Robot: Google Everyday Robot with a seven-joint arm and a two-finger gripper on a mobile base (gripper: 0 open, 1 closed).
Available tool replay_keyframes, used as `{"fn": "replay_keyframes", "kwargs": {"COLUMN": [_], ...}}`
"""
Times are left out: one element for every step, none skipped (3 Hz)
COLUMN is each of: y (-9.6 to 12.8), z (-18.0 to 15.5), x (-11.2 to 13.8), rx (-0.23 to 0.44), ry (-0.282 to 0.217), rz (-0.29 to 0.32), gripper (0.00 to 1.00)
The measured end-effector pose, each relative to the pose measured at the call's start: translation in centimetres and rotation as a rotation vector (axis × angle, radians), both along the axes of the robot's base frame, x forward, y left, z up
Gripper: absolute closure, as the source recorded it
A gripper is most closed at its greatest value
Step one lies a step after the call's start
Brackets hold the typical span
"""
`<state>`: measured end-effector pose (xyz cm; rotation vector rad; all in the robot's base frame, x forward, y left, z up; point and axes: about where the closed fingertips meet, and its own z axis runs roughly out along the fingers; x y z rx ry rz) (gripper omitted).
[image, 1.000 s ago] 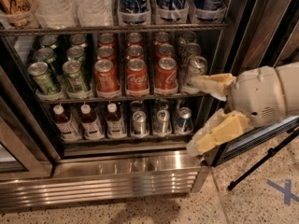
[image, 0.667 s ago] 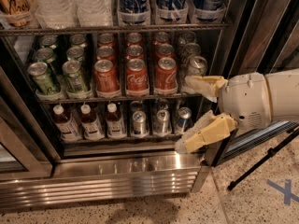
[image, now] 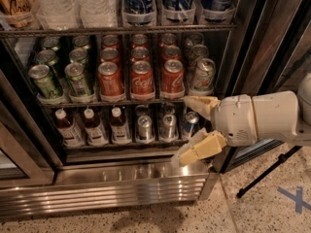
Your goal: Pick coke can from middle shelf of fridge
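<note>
While my gripper (image: 185, 130) hangs at the fridge (image: 121, 188) front with jaws spread wide, one finger above the other, the nearest coke can (image: 172, 77) stands upright on the middle shelf (image: 87, 103), above and slightly left of the jaws.
</note>
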<state>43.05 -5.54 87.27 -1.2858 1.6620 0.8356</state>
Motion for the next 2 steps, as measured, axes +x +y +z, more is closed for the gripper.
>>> {"fn": "replay_keyframes", "kwargs": {"y": [0.0, 1.6], "z": [0.0, -2.4], "x": [0.0, 0.4], "rx": [0.000, 0.069], "ry": [0.000, 0.012], "rz": [0.000, 0.020], "gripper": [0.00, 0.00]}}
